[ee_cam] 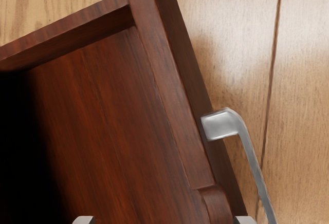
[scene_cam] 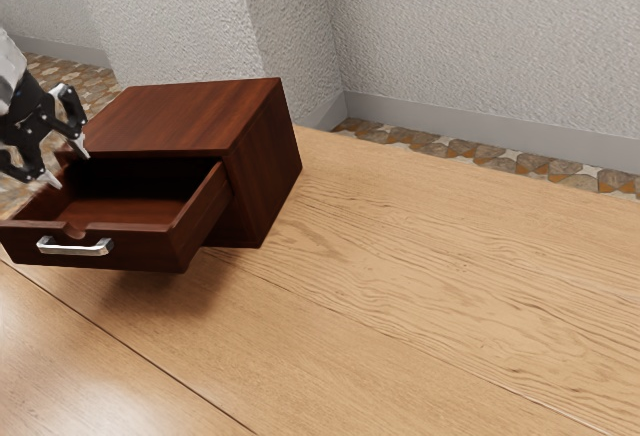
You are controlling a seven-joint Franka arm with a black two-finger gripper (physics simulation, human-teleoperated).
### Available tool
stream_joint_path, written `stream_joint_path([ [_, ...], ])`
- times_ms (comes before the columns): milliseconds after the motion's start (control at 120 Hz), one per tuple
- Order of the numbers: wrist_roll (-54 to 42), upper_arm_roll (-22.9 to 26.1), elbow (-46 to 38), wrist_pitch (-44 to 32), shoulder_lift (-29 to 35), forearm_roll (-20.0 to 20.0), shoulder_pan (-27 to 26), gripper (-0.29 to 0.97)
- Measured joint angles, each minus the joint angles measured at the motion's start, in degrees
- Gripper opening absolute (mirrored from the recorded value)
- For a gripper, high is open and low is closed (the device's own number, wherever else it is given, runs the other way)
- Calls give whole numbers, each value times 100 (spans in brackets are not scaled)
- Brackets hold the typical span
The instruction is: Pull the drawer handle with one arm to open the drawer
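Dark reddish wood drawer [scene_cam: 150,246] stands pulled well out of its cabinet [scene_cam: 190,116] on the tabletop [scene_cam: 420,296], so we judge the opening done. Our jaws hang spread wide and empty over the drawer's inside, clear of the steel handle [scene_cam: 75,247], probably because no more pulling is needed. We find no labels or writing.
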State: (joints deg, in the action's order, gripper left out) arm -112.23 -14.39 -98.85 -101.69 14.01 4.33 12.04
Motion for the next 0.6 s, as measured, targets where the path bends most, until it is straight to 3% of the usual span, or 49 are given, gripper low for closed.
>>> stream_joint_path([
  [208,912,1105,1913,1483,-1157,145,-72,54],
  [375,1950,1283,2094,2105,-1448,44,-587,62],
  [600,3007,1296,2096,2408,-1543,-40,-1171,66],
])
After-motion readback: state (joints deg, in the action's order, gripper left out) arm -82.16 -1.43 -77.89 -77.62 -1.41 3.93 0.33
